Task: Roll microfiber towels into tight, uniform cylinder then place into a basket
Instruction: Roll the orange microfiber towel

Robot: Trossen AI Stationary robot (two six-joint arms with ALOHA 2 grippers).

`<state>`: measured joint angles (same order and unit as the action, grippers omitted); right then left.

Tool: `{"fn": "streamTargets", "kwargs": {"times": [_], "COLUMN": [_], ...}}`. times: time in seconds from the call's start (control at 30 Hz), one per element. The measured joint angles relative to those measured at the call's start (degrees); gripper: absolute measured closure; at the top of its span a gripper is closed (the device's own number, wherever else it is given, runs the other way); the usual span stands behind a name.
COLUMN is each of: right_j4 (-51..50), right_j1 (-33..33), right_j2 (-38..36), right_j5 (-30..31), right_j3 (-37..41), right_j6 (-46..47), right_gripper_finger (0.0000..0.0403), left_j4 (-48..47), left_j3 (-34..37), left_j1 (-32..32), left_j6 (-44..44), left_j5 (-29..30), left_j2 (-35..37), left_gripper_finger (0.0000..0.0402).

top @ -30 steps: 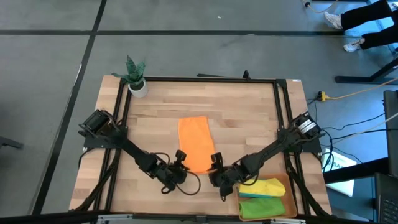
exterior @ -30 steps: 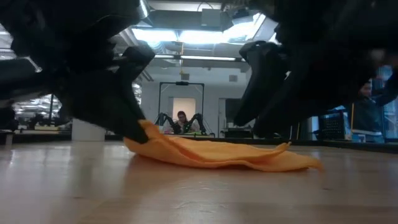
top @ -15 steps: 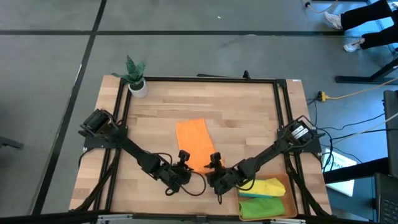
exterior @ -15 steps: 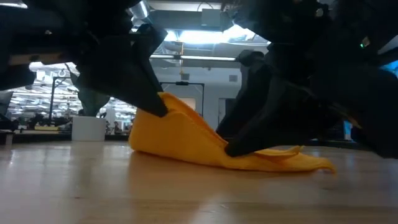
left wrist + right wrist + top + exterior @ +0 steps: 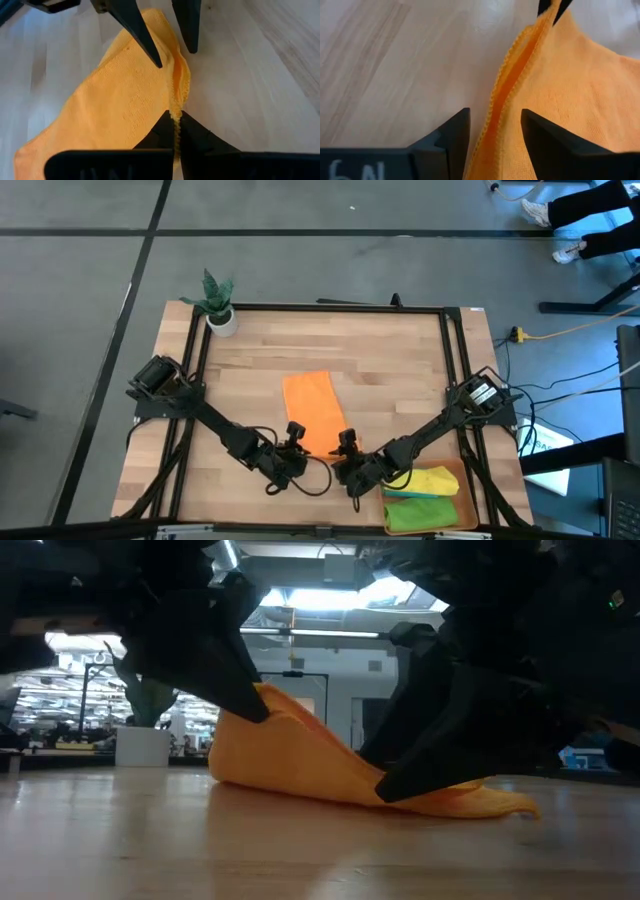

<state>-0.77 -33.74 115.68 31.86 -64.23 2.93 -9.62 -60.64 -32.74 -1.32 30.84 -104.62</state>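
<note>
High view — orange towel (image 5: 312, 408) near edge still lifted, left fingers (image 5: 165, 131) pinched — unchanged.

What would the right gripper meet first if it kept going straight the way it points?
Probably the hemmed edge of the orange microfiber towel, which runs between the open right gripper. Beyond it, the left gripper pinches the same edge; depth is unclear.

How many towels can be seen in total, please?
4 visible: the orange towel on the table between the two arms, and the yellow towel, blue towel and green towel in the basket at the right near corner. More may be hidden underneath.
</note>
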Motion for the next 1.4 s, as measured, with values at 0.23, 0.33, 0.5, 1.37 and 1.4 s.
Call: {"fn": "streamTargets", "kwargs": {"times": [0.23,0.33,0.5,1.37,1.4], "right_j4": [-0.49,-1.75,-2.38,-5.53,-5.53], "right_j1": [0.0,0.0,0.01,-1.07,-1.07], "right_j2": [0.0,0.02,0.02,0.04,0.04], "right_j5": [1.22,1.49,1.51,1.53,1.51], "right_j3": [0.0,-0.02,-0.02,-0.02,-0.02], "right_j6": [0.06,1.59,2.83,12.13,12.18], "right_gripper_finger": [0.0225,0.0225,0.0225,0.0266,0.0281], "left_j4": [-7.92,-10.56,-14.09,-33.84,-33.92], "left_j3": [-3.57,-4.39,-7.21,-14.89,-14.89], "left_j1": [-0.94,-1.43,-2.34,-7.63,-7.82], "left_j6": [4.35,5.65,8.08,27.36,28.31], "left_j5": [0.08,0.11,3.54,8.23,6.79], "left_j2": [0.05,0.07,0.07,0.09,0.09], "left_gripper_finger": [0.0401,0.0401,0.0401,0.0401,0.0401]}}
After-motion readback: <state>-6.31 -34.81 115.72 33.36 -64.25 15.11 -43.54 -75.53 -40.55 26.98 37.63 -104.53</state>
